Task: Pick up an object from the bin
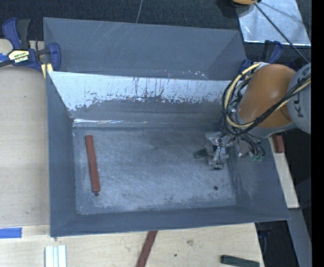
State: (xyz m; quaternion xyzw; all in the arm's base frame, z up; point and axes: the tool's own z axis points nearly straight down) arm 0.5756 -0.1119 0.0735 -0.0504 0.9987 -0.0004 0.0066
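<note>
A long, thin reddish-brown stick (92, 164) lies on the bin floor near the left wall, running front to back. My gripper (217, 156) hangs low over the right part of the bin floor, far from the stick. A small dark green piece (200, 154) sits on the floor just left of the fingertips. Whether anything is between the fingers I cannot make out.
The arm with its orange cover and cables leans in over the bin's right wall. A tiny dark speck lies on the floor in front of the gripper, near the right front corner.
</note>
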